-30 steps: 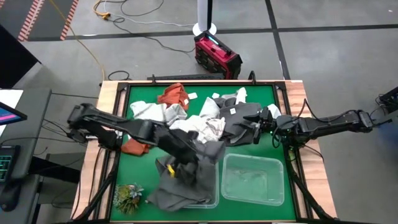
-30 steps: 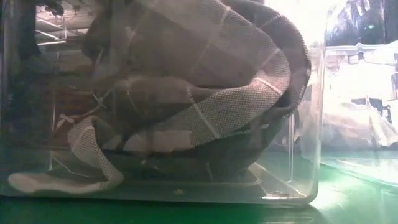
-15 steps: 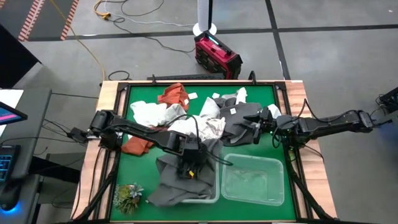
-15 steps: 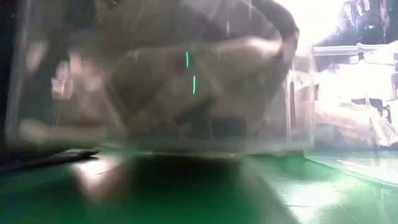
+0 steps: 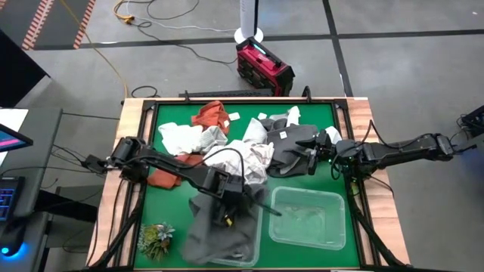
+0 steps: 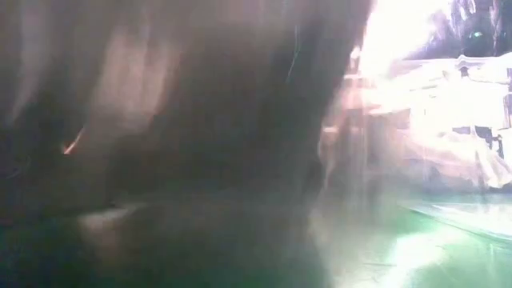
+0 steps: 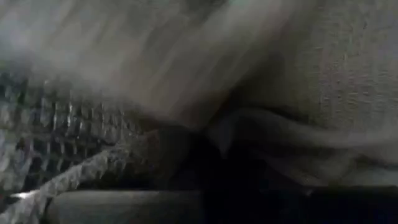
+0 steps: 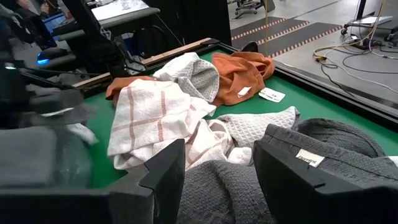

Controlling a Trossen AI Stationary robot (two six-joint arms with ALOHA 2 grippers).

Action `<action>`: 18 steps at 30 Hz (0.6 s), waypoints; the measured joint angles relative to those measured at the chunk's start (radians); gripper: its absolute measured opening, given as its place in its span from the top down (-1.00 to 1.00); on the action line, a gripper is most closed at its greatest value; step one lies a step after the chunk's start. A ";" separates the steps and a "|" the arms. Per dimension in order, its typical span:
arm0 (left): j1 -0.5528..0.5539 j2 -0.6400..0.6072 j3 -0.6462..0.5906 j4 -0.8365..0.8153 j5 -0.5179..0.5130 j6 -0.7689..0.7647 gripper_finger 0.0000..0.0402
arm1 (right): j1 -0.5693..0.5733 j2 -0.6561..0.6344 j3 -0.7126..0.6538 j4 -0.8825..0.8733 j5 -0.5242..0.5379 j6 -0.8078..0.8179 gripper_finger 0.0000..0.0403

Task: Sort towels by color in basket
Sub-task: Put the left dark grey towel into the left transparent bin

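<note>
My left gripper [image 5: 227, 215] is down in the left clear bin [image 5: 257, 236], sunk in a dark grey towel [image 5: 215, 234] that fills the bin and spills over its near-left rim. In the left wrist view, grey cloth [image 7: 298, 81] fills the picture. A pile of towels lies at the table's far side: white with red stripes [image 5: 246, 155], light grey [image 5: 181, 136], rust-orange [image 5: 212, 115] and dark grey [image 5: 291, 147]. My right gripper [image 5: 311, 157] stands open just over the dark grey towels [image 8: 224, 186], at the table's right.
A second clear bin [image 5: 336, 200] stands to the right of the first, near the front edge. Another rust-orange towel [image 5: 162, 177] lies by the left arm. A green plant tuft [image 5: 155, 238] sits at the near left corner. A red device [image 5: 263, 66] stands on the floor beyond the table.
My left gripper has gone down and toward the near edge into the left bin, tipping more steeply downward. The dark grey towel went with it: it hung bunched over the bin's far rim and now lies sunk into the bin and spread over its near-left rim.
</note>
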 joint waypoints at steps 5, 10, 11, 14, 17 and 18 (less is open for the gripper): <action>-0.036 0.000 0.008 -0.007 -0.013 0.089 0.89 | 0.000 0.000 0.000 0.000 0.000 0.000 -0.09; -0.067 -0.007 0.008 0.001 -0.014 0.168 0.89 | 0.000 0.000 0.000 0.000 0.000 0.000 -0.09; -0.073 -0.013 0.008 0.007 -0.013 0.188 0.89 | 0.000 0.000 0.000 0.000 0.000 0.000 -0.09; -0.093 -0.042 0.008 0.063 -0.011 0.247 0.89 | 0.000 0.000 0.000 0.000 0.000 0.001 -0.09; -0.105 -0.073 0.009 0.110 -0.016 0.282 0.89 | 0.000 0.000 0.000 0.001 0.000 0.001 -0.09; -0.106 -0.084 0.009 0.117 -0.018 0.287 0.89 | 0.000 0.000 0.000 0.002 0.000 0.001 -0.09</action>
